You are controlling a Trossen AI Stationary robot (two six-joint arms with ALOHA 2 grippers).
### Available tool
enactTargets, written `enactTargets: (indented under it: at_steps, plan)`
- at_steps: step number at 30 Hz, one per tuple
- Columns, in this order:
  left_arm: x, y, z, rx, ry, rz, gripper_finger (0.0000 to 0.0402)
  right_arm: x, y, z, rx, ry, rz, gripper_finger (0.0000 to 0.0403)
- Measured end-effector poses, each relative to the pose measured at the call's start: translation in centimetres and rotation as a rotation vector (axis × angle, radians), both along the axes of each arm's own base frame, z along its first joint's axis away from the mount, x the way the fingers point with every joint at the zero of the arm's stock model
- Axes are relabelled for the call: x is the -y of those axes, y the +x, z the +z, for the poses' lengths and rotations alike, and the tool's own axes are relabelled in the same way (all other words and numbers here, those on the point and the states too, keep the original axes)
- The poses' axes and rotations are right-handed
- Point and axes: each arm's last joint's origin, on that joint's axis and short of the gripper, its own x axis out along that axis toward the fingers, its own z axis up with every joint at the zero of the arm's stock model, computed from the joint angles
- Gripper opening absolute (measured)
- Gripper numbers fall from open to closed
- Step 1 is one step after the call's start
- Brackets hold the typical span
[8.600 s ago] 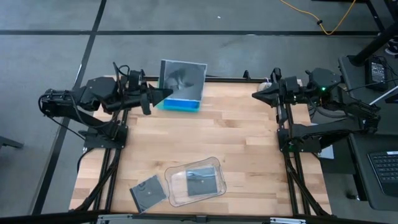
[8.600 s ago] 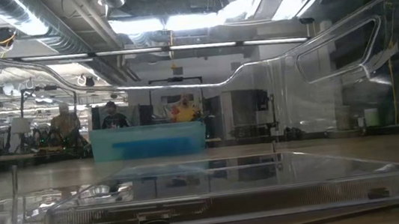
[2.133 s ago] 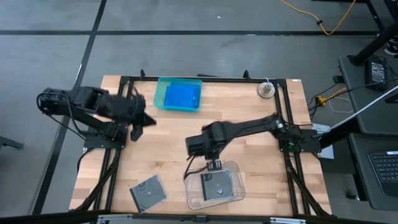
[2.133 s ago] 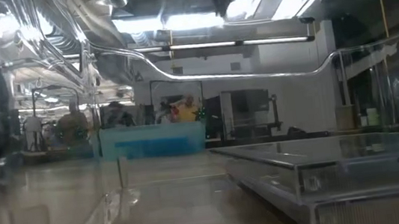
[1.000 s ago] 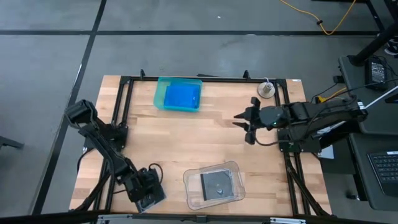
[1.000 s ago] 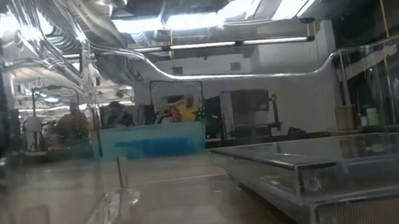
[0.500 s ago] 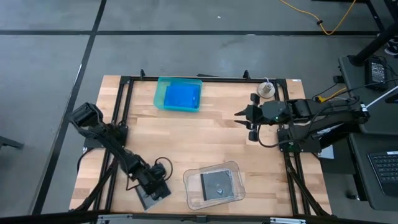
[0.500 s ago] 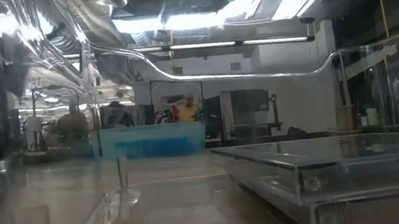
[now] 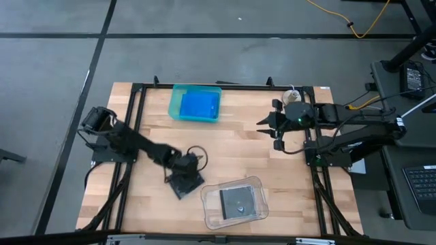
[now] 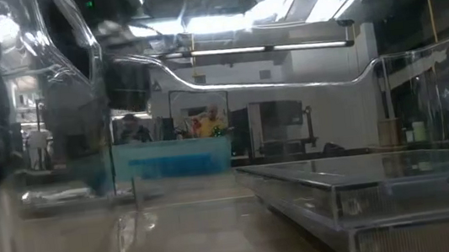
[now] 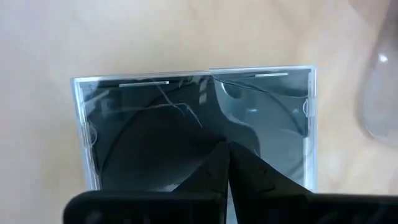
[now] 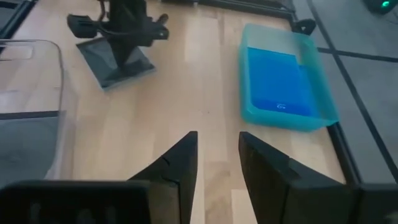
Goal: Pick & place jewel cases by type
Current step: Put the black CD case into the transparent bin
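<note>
A dark jewel case with a clear cover (image 9: 184, 186) lies on the wooden table just left of the clear tray (image 9: 253, 182). My left gripper (image 9: 183, 177) stands over that case, shut, its tips on the cover (image 11: 155, 124). A second dark case (image 9: 235, 202) lies flat inside the clear tray. A blue jewel case (image 9: 199, 107) lies flat in the teal tray (image 9: 174, 102) at the far edge. My right gripper (image 9: 267, 131) hovers open over the table's right part, with nothing between its fingers (image 12: 180, 162). My left gripper presses its shut fingertips (image 11: 225, 149) down on the clear cover of the dark case, near the middle of its face (image 11: 199, 127). The fingers come from above, pointing down (image 12: 127, 53). The case lies flat under them; whether it rests on the table I cannot tell.
A small round metal thing (image 9: 291, 96) sits at the far right corner. Black frame rails (image 9: 136, 136) run along the table's left and right sides. Bare wood lies between the teal tray and the clear tray (image 12: 25, 93). People show in the room beyond (image 10: 207, 124).
My left gripper has gone from the table's near left corner toward the right and far edges, taking the dark case with it. The case now lies beside the clear tray's far left corner, turned a little. My right gripper has drawn slightly toward the far edge.
</note>
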Motion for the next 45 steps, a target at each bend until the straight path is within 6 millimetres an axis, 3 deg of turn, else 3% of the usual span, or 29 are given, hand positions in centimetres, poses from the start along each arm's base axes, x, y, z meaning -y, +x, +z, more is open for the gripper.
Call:
enactTargets:
  at_steps: [7, 17, 22, 28, 32, 36, 42, 45]
  plan:
    - [-6.3, 1.2, 0.0, 0.034, 0.078, -0.148, 0.0001, 2.0, 0.0, -0.3, 0.005, 0.009, -0.101, 0.0122]
    - [-13.3, 1.9, 0.3, 0.213, 0.225, -0.374, 0.0001, 5.1, 1.2, -6.2, 0.067, 0.269, -0.231, 0.0122]
    - [-14.9, 2.7, -0.1, 0.243, 0.249, -0.433, 0.0001, 5.7, 2.6, -8.7, 0.039, 0.326, -0.259, 0.0122]
    - [-14.5, 5.7, -0.8, 0.302, 0.181, -0.534, 0.0003, 6.2, 4.6, -10.5, -0.004, 0.339, -0.244, 0.0122]
    - [-14.0, 7.6, 1.7, 0.322, 0.219, -0.568, 0.0003, 6.5, 5.6, -11.8, -0.036, 0.375, -0.17, 0.0122]
    - [-13.8, 8.8, 7.8, 0.395, 0.311, -0.565, 0.0003, 7.1, 5.9, -13.0, -0.079, 0.405, -0.131, 0.0122]
    - [-13.7, 7.2, 13.5, 0.359, 0.375, -0.395, 0.0003, 8.2, 5.8, -13.6, -0.098, 0.386, -0.13, 0.0117]
    - [-13.4, 5.7, 13.6, 0.335, 0.283, -0.244, 0.0004, 8.4, 5.8, -13.8, -0.11, 0.352, -0.11, 0.0092]
